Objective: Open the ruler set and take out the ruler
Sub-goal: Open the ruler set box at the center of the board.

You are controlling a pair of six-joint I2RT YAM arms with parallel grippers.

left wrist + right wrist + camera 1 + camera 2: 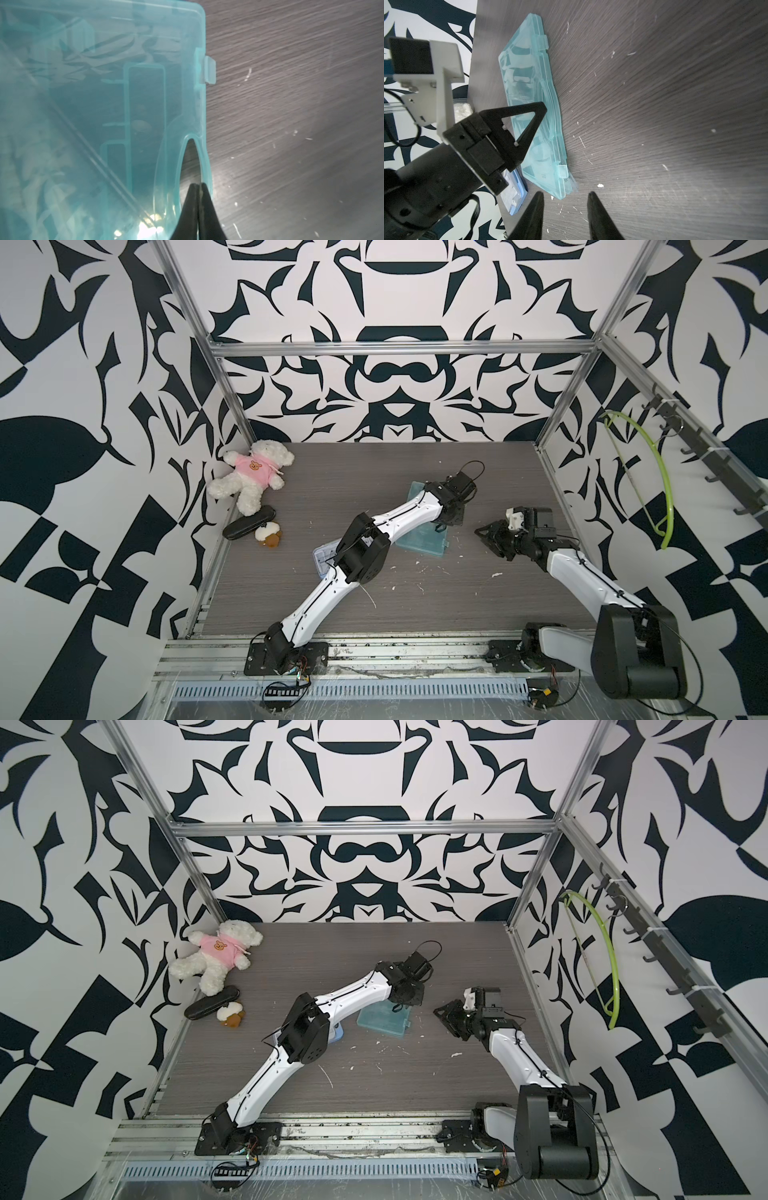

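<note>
The left gripper (198,193) is pinched shut on the thin rim of a see-through teal ruler set case (104,104), at its finger notch. A clear latch tab (209,70) sits just beyond the fingertips. The case lies flat on the dark wood-grain table (291,124). The right gripper (565,196) is open and empty, just short of the case's corner. Tiny moulded marks (543,176) there are too small to read.

I count two of my own: left gripper (197,185) and right gripper (565,194). At my left fingertips, one teal ruler-set case (417,540); back behind them, one blue-edged packet (322,561). Well away from those fingers: one teddy bear (253,472), one small plush (269,534), one black pouch (248,522). Out past my right fingers, one green hanger (665,481).
</note>
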